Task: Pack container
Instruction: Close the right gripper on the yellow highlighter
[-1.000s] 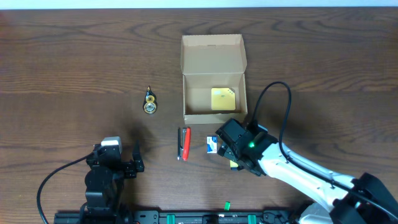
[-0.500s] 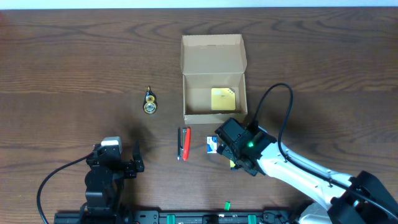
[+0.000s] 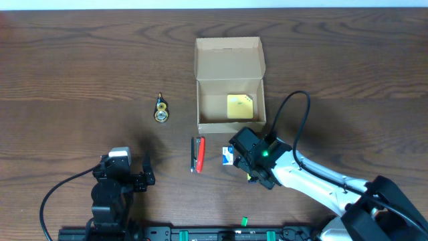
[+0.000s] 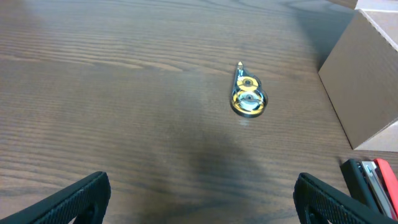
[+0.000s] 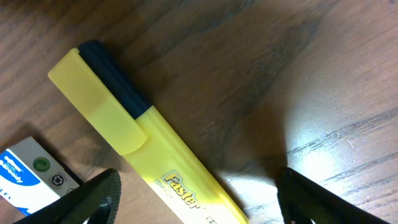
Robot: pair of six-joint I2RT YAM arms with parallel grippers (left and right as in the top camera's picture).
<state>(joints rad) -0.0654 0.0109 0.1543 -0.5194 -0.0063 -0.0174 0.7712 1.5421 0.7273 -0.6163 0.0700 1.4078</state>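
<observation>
- Looks like a robotics lab bench: a dark wood-grain table (image 3: 67,67).
- A black robot arm (image 3: 110,187) at 7 o'clock, a white robot arm (image 3: 321,189) at 5 o'clock, and a black equipment rail (image 3: 200,234) at 6 o'clock.
- Laid-out test props: a yellow plastic highlighter (image 5: 155,149) and a tan cardboard box (image 3: 229,57) at 12 o'clock.

A dark brown wooden table (image 3: 80,60) fills nearly the whole overhead view, its grain running from 9 o'clock to 3 o'clock. Along the 12 o'clock edge lies a thin pale strip (image 3: 214,3), perhaps floor or wall beyond the tabletop; it is too narrow to tell. At 6 o'clock a black rail (image 3: 200,234) runs along the table's edge. The light is even and shadows are soft, with a bright sheen (image 5: 314,158) on the wood in the right wrist view.
</observation>
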